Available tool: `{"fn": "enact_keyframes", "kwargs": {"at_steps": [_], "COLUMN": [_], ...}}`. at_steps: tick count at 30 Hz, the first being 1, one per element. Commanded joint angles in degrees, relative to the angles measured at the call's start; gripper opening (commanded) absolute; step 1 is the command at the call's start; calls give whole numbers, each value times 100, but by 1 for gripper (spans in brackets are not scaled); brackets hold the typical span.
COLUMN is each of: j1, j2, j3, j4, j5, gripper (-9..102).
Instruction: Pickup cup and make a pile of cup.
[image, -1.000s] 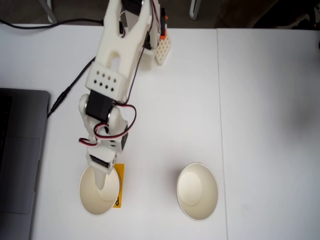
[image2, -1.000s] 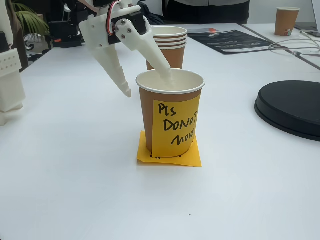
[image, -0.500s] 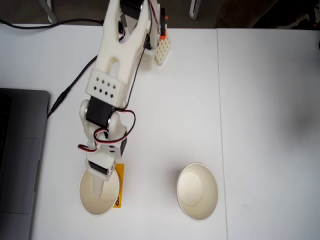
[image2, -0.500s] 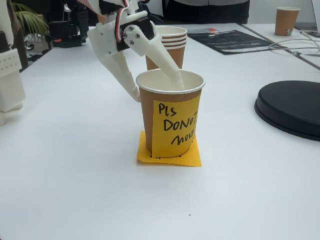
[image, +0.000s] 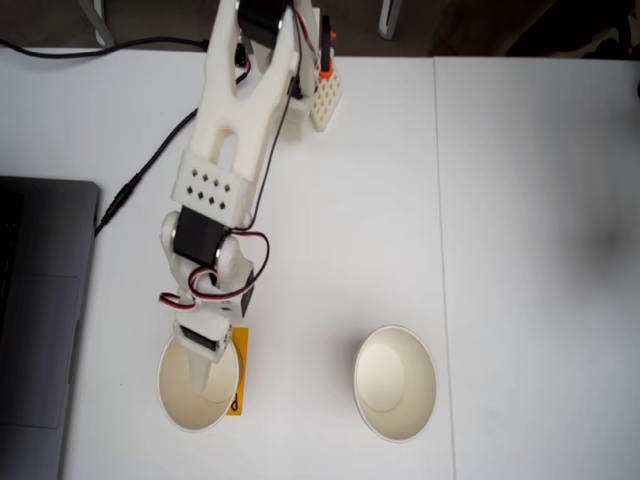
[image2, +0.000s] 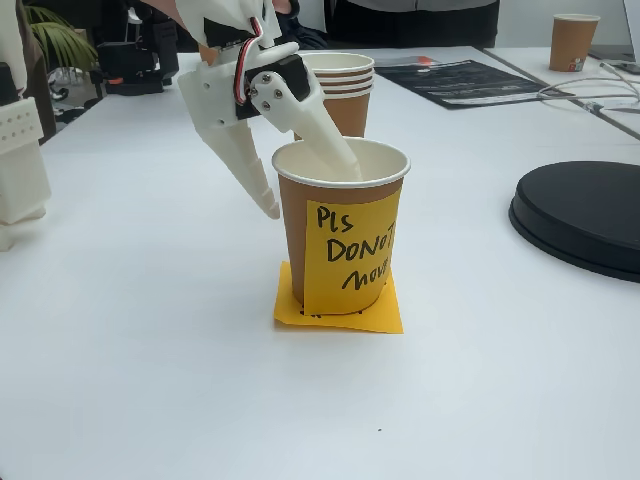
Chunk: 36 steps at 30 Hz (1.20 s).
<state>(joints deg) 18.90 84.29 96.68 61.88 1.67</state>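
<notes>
cup (image2: 343, 238) at 7 o'clock on table, pile of cup (image: 395, 382) at 5 | gripper (image2: 300, 190) lower than before, straddling rim, jaws apart | grasp near

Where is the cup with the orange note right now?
In the top-down fixed view the cup stands at lower left, beside the laptop, with the gripper straddling its rim and the pile of cup to its right.

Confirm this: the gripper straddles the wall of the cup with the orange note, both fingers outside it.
Not quite. The gripper does straddle the wall of the cup, but one finger reaches inside and the other stays outside, as the low fixed view shows.
</notes>
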Motion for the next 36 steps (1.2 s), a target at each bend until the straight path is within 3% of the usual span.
{"fn": "enact_keyframes", "kwargs": {"at_steps": [1, 12, 23, 36], "j1": [0, 53, 44, 53], "j2": [79, 9, 9, 26], "j3": [-501, -501, -475, -439], "j4": [-105, -114, -123, -123], "j5": [-44, 0, -35, -35], "gripper": [30, 26, -9, -7]}}
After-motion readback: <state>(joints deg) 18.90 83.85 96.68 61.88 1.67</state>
